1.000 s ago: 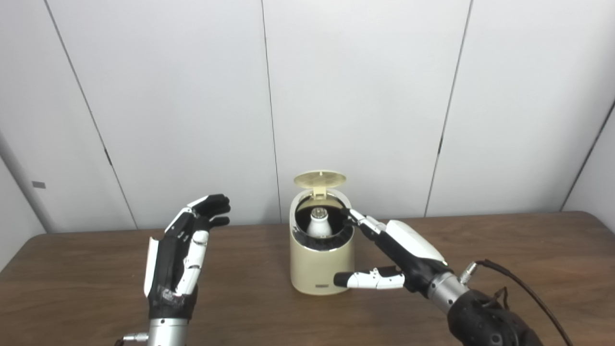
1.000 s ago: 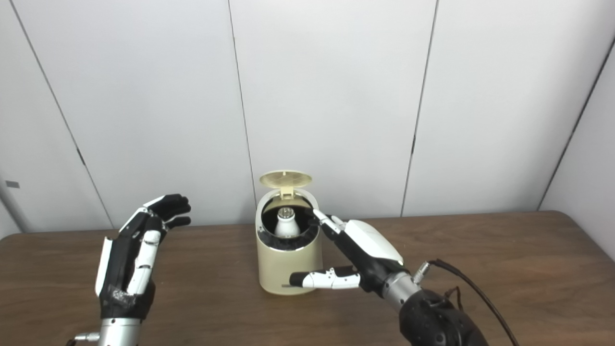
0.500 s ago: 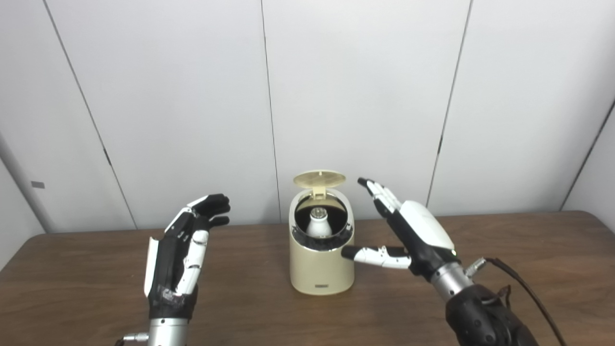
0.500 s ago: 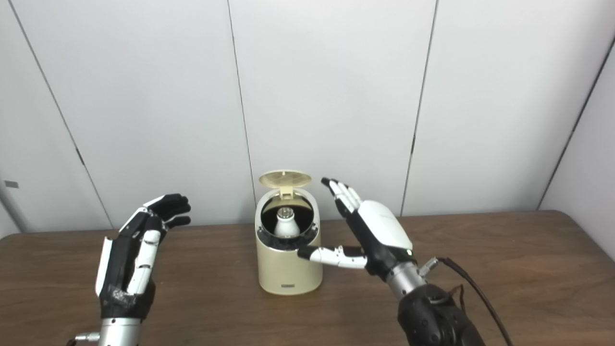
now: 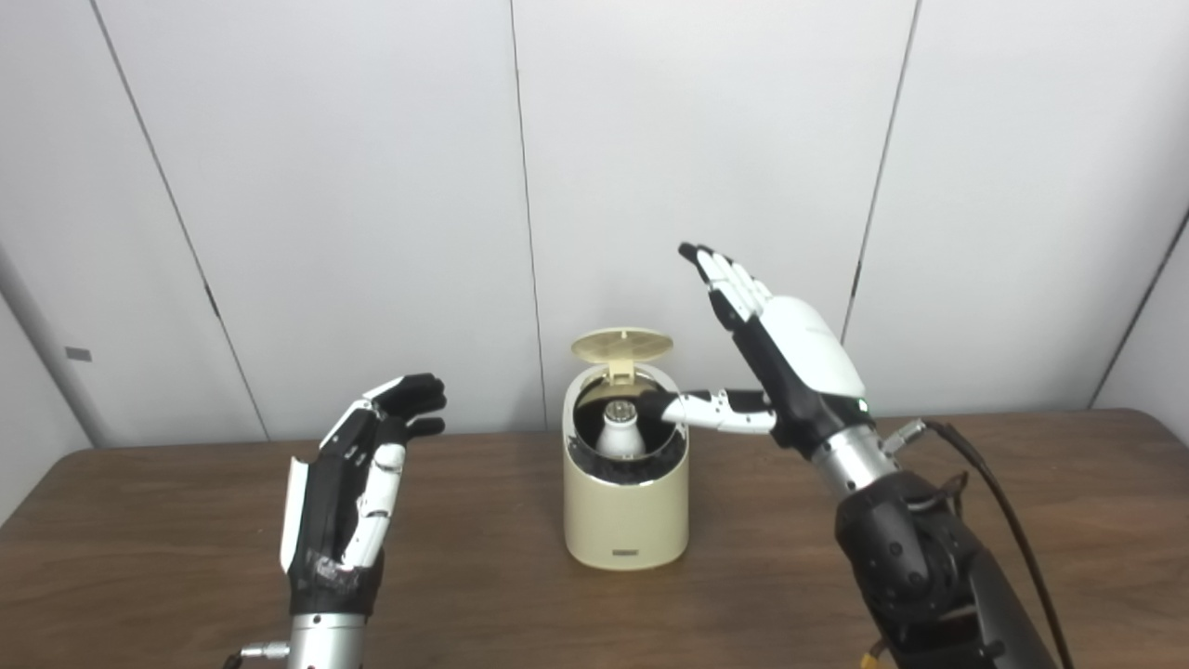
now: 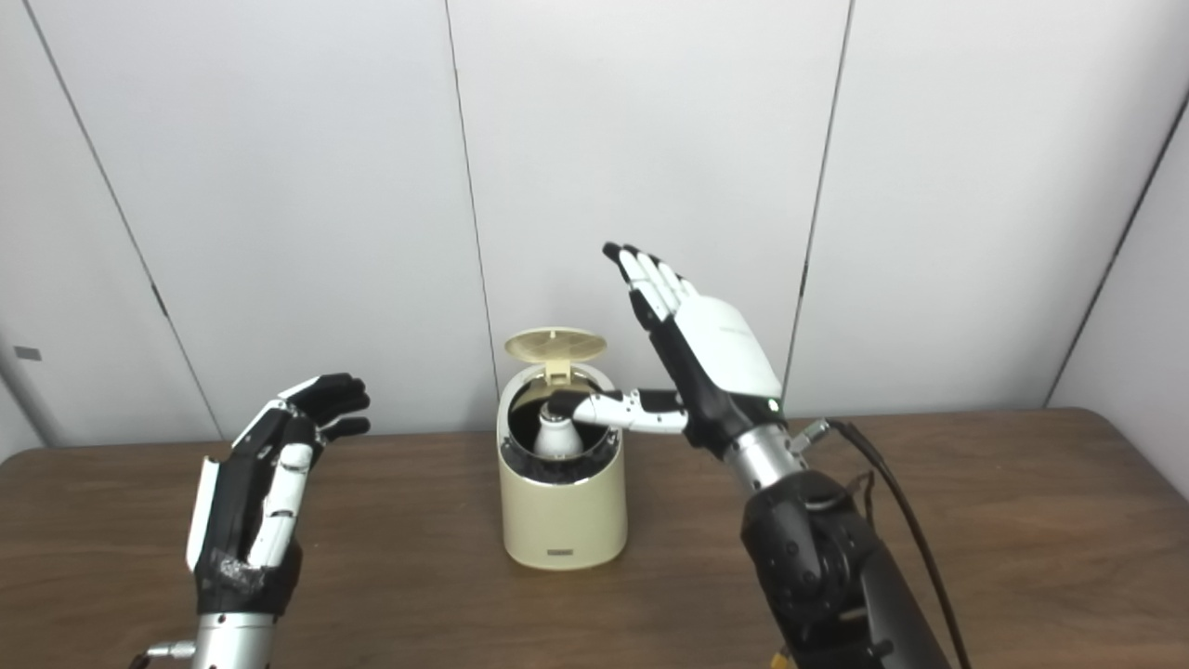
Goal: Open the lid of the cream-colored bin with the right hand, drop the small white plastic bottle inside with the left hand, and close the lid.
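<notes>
A dark brown wood-grain worktop (image 5: pixel 167 548) spans the full width of both views, its far edge running along the foot of a pale panelled wall (image 5: pixel 372 186). One thing stands directly on it: a cream-colored bin (image 5: pixel 625 506), upright, near the middle of the surface and toward the far edge. Its round lid (image 5: pixel 621 344) is tipped up at the 12 o'clock side, and a small white plastic bottle (image 5: pixel 620 433) stands inside the open mouth. The bin's base sits flat on the wood.
</notes>
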Available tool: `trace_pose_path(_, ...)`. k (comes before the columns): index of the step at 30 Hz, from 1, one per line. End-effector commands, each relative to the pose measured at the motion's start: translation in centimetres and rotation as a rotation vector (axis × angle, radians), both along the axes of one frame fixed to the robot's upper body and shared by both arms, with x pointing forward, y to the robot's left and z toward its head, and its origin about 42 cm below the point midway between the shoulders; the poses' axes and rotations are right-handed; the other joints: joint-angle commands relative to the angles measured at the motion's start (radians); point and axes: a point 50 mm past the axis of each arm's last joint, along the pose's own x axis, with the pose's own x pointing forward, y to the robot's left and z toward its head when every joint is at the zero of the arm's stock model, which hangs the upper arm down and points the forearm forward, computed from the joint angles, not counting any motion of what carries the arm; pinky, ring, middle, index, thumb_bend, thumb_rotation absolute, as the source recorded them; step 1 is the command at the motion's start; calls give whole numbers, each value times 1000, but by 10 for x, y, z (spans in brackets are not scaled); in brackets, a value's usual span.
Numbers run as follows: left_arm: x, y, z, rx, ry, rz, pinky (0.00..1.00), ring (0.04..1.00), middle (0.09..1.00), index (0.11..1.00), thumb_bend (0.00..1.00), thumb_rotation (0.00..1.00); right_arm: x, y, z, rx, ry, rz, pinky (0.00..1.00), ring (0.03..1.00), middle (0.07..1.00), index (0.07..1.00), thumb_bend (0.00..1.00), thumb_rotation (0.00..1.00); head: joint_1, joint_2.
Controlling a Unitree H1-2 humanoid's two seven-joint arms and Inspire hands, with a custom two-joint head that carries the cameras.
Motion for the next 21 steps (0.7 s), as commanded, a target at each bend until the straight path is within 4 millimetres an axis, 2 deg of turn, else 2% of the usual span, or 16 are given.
trace_pose_path(1,5,-3,18,11,-85,-2,683,740,742,719,332,681,2,9,31,-37,-110,28,983,1000,1000,1000,867,869,0,-1)
trace_pose_path(7,4,-5,19,9,-86,2,679,739,737,716,331,684,6,20,47,-176,-73,61,1000,1000,969,973,864,897,7,-1)
trace_pose_path(16,3,-8,21,9,-91,1,675,739,739,718,328,681,10,35,55,-393,61,86,1000,1000,945,942,909,961,15,6)
trace_pose_path(21,3,-8,22,5,-93,4,680,737,737,713,328,695,12,38,57,-507,122,77,1000,992,918,899,929,936,16,5)
